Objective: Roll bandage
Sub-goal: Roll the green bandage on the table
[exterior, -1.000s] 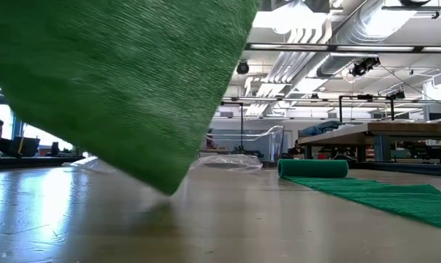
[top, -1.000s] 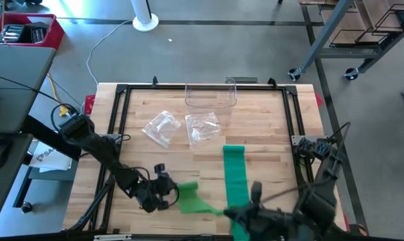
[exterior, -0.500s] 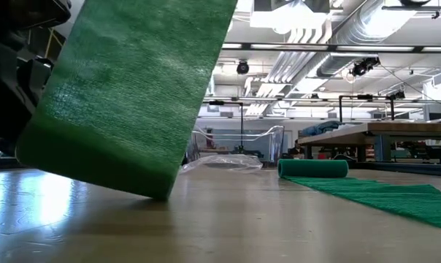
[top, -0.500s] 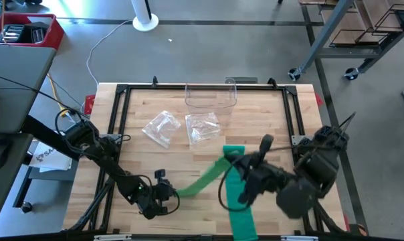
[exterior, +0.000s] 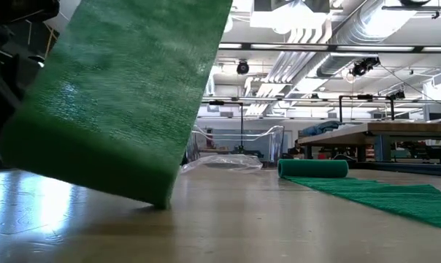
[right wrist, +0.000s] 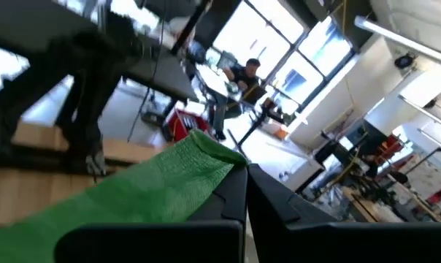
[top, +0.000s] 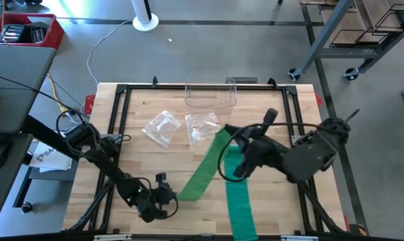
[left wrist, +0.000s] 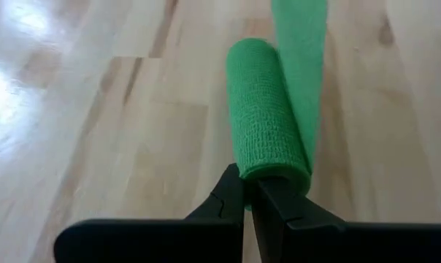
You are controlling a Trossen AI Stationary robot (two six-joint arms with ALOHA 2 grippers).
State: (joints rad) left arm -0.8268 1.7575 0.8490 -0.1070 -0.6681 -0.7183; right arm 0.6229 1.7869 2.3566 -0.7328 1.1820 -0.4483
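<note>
Right tool [top: 223, 132] lifted bandage [top: 203, 167] end farther back; both tools clenched on bandage

Seen from above, 2 dark arms stretch a green bandage [top: 200, 169] diagonally over a wooden table [top: 269, 107]. The left gripper [top: 167, 195], near the table's front edge, pinches the strip's lower end between closed fingers. The right gripper [top: 230, 132] clamps the upper end, raised just beside 2 crumpled clear plastic bags [top: 163, 126]. Beneath the right gripper, a second length of bandage runs flat to the front edge. A clear plastic bin [top: 211, 96] stands beyond the bags at the far edge.
</note>
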